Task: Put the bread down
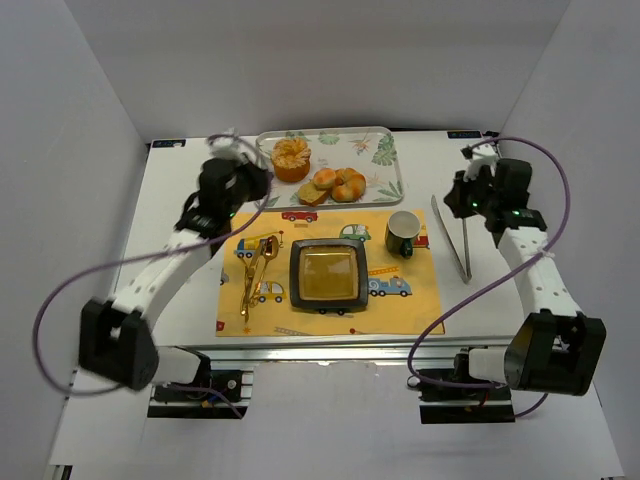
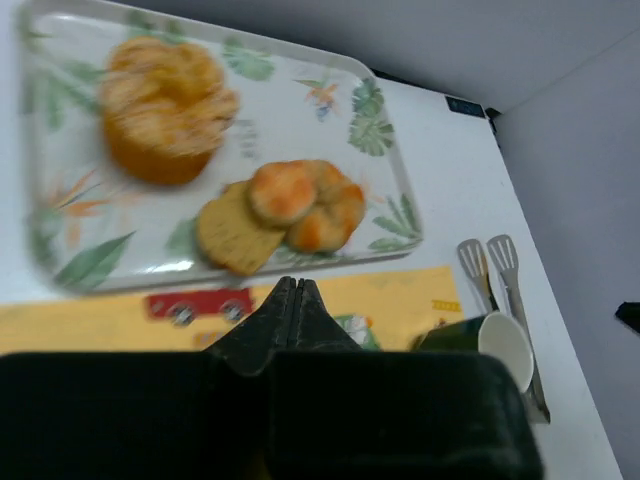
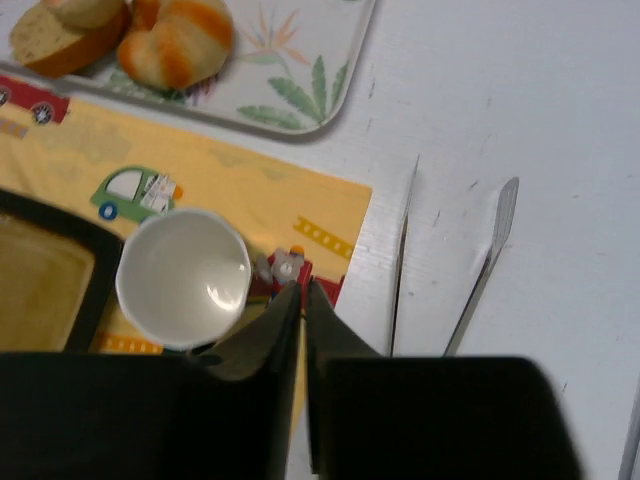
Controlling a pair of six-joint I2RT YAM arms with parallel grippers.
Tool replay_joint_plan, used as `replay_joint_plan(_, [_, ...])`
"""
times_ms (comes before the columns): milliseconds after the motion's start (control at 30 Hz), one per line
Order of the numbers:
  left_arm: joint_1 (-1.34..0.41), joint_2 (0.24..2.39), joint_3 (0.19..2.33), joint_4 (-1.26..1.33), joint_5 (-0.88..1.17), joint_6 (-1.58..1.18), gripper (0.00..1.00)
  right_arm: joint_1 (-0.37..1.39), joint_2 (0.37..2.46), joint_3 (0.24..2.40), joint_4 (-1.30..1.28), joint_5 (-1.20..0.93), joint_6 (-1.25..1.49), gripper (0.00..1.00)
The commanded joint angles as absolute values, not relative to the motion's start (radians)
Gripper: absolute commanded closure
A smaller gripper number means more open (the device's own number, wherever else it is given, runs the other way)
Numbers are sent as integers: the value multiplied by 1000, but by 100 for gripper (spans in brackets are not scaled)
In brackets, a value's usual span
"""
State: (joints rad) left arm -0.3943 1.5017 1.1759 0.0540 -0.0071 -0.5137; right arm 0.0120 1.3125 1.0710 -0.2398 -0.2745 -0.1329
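The bread is a cluster of small golden-brown rolls (image 1: 340, 184) on a leaf-patterned tray (image 1: 382, 168) at the back centre. It also shows in the left wrist view (image 2: 305, 205) and in the right wrist view (image 3: 178, 42). My left gripper (image 1: 263, 183) is shut and empty, hovering just left of the tray; in its wrist view (image 2: 293, 286) the tip is just short of the rolls. My right gripper (image 1: 456, 196) is shut and empty at the right. In its wrist view (image 3: 302, 290) it is over the placemat's right edge beside the green mug (image 3: 183, 277).
An orange frilly cake (image 1: 291, 158) and a pale tan slice (image 1: 311, 196) share the tray. A black square plate (image 1: 328, 273), the green mug (image 1: 403, 233) and gold tongs (image 1: 255, 276) sit on a yellow placemat (image 1: 410, 305). Metal tongs (image 1: 452, 236) lie right of the mat.
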Motion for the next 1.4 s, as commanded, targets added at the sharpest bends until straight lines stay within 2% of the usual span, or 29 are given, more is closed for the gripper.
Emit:
replay_joint_plan(0, [-287, 1225, 938, 19, -28, -543, 100, -116, 1268, 1034, -308, -547, -339, 100])
replay_joint_plan(67, [-259, 1079, 812, -35, -64, -555, 100, -156, 1305, 1049, -374, -603, -348, 100])
replay_joint_plan(100, [-235, 1037, 780, -60, -83, -564, 87, -197, 1334, 1046, -403, -644, -348, 86])
replay_joint_plan(133, [-226, 996, 752, -87, -116, -572, 45, -210, 1345, 1042, -414, -641, -345, 63])
replay_joint_plan(167, [-218, 924, 706, -125, -133, -584, 25, -218, 1356, 1040, -426, -628, -353, 24])
replay_joint_plan(200, [-210, 893, 686, -136, -143, -589, 12, -221, 1367, 1023, -428, -553, -351, 12])
replay_joint_plan(233, [-209, 862, 669, -144, -150, -594, 5, -221, 1368, 1006, -388, -502, -333, 10])
replay_joint_plan(300, [-210, 801, 623, -152, -167, -609, 2, -219, 1377, 967, -351, -370, -275, 10])
replay_joint_plan(467, [-209, 784, 584, -138, -152, -633, 2, -216, 1381, 885, -284, -330, -346, 11])
replay_joint_plan(700, [-209, 844, 633, -155, -133, -595, 2, -176, 1509, 862, -241, -149, -406, 11])
replay_joint_plan(900, [-210, 856, 620, -129, -124, -614, 2, -176, 1618, 877, -158, -152, -399, 14])
replay_joint_plan(1000, [-209, 861, 612, -115, -121, -626, 2, -175, 1695, 934, -158, -159, -368, 22])
replay_joint_plan(1100, [-209, 865, 621, -132, -126, -618, 2, -175, 1732, 957, -196, -192, -351, 36])
replay_joint_plan(1200, [-207, 854, 623, -138, -136, -615, 2, -175, 1747, 957, -215, -190, -365, 55])
replay_joint_plan(1233, [-207, 853, 621, -137, -135, -617, 2, -175, 1746, 956, -218, -184, -373, 67])
replay_joint_plan(1300, [-207, 848, 615, -137, -135, -618, 2, -175, 1740, 948, -209, -152, -388, 81])
replay_joint_plan(1333, [-209, 850, 615, -133, -132, -620, 2, -175, 1733, 946, -200, -146, -396, 92])
replay_joint_plan(1367, [-209, 851, 617, -132, -132, -620, 2, -176, 1709, 954, -195, -146, -399, 95])
